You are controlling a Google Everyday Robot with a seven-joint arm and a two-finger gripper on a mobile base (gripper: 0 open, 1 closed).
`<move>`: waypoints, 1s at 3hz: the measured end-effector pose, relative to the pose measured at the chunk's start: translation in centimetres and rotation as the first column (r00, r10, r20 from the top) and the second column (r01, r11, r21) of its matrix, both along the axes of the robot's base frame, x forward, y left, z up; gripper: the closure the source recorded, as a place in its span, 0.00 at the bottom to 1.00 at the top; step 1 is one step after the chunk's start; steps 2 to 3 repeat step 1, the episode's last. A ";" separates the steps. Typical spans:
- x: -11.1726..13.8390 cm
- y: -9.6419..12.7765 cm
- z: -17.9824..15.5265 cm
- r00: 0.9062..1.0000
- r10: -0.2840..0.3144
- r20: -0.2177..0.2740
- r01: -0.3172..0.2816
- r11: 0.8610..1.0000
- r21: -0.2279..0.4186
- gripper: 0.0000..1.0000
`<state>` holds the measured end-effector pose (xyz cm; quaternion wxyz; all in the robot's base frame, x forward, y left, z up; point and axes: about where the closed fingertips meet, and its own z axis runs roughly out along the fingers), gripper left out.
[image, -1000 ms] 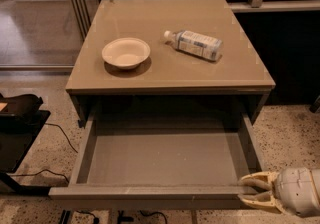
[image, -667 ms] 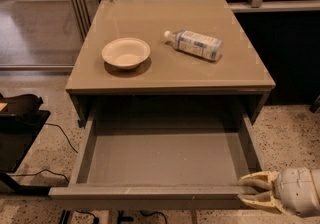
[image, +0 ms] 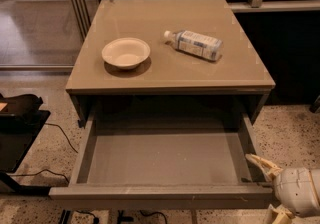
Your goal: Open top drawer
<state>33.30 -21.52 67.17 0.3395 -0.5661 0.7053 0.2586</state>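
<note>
Here we are, looking down on one counter (image: 150, 18) with exactly two things on top. One is a pale round bowl (image: 126, 53) toward the left. The other is a clear bottle (image: 195, 44) lying on its side to the right, cap pointing at the bowl. The bottle wears a pale label, but we can't read any of the writing.

Below the counter's front edge, the top drawer (image: 160, 195) stands pulled well out toward us. It's wide and shallow, grey-taupe, with a flat handleless front and a matching grey inside.

One pincer (image: 260, 186) sits at the lower right, its cream fingers (image: 261, 164) spread apart. They straddle the drawer's front right corner.
</note>
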 end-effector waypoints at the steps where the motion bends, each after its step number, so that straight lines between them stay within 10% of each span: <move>1: 0.0 0.0 0.0 1.000 0.000 0.000 0.000 1.000 0.000 0.00; 3: 0.0 0.0 0.0 1.000 0.000 0.000 0.000 1.000 0.000 0.00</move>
